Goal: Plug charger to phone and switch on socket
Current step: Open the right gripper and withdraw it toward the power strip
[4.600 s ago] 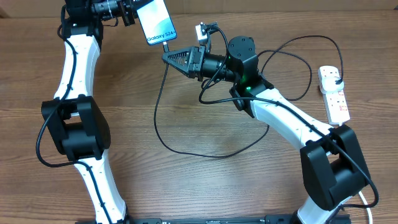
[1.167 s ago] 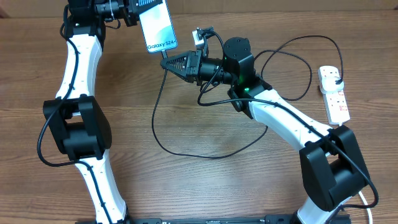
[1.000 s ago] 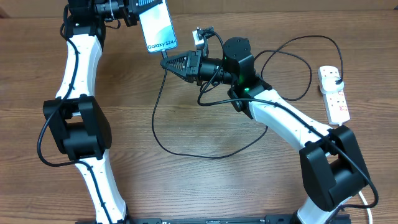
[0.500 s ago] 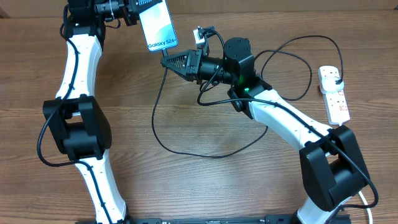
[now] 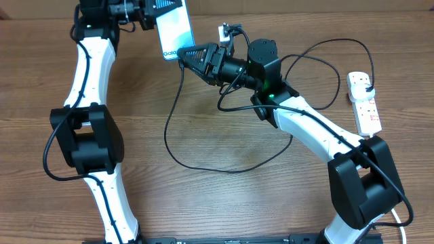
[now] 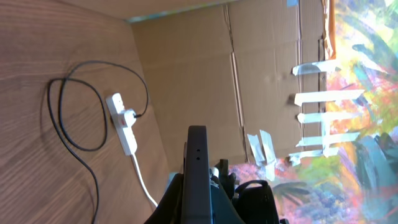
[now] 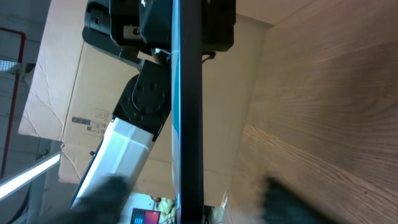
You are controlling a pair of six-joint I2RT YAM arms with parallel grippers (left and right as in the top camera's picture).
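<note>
My left gripper (image 5: pixel 150 12) is shut on the phone (image 5: pixel 173 27), holding it off the table at the top of the overhead view with the cyan screen up. In the left wrist view the phone (image 6: pixel 198 155) is edge-on between the shut fingers. My right gripper (image 5: pixel 184 54) is open, its blurred fingers (image 7: pixel 102 198) on either side of the phone's (image 7: pixel 186 93) lower end. The charger (image 5: pixel 173 135), a thin black cable, runs up under the right gripper; its connector tip is hidden. It loops across the table to the socket (image 5: pixel 364 102), where its white plug (image 5: pixel 367 86) sits.
The socket (image 6: pixel 122 121) and the cable loop also show in the left wrist view, in front of a cardboard wall. The socket's thick white cord (image 5: pixel 399 218) leaves at the lower right. Both arms reach across the upper half of the wooden table (image 5: pixel 224 203).
The right gripper, shut on the connector just below the phone before, has opened, and its fingers now overlap the phone's lower end. The left gripper still holds the phone.
</note>
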